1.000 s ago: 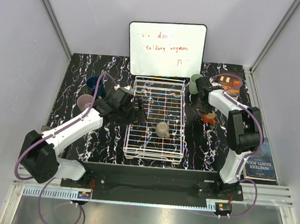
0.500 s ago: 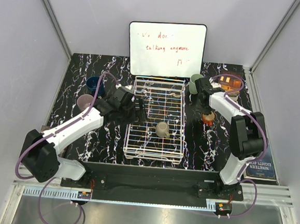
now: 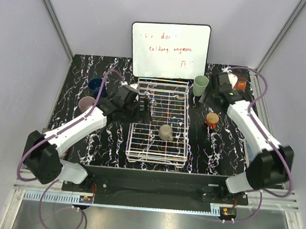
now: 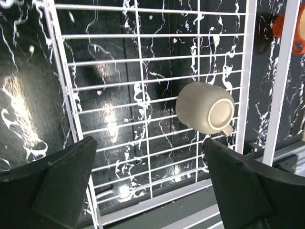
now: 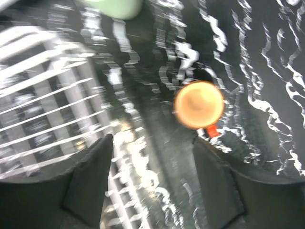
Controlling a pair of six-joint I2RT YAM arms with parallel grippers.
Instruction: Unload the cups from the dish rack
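Fingers of left gripper [image 3: 144, 109] released, empty, over dish rack [image 3: 130, 144] left side; right gripper [image 3: 210, 98] near mint mug [image 3: 200, 85]; blue mug [image 3: 97, 86], pink mug [image 3: 86, 104] left of rack. Left wrist: taupe mug [image 4: 206, 107] inside rack, base showing. Right wrist, blurred: fingers [image 5: 90, 176] apart, empty, orange mug [image 5: 198, 105] on bench [image 5: 267, 57].

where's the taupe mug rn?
Top view: the taupe mug sits inside the dish rack, right of centre toward its near end; the orange mug stands outside, further right.

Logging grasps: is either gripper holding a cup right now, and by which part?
Nothing is held; left gripper and right gripper are both open, empty.
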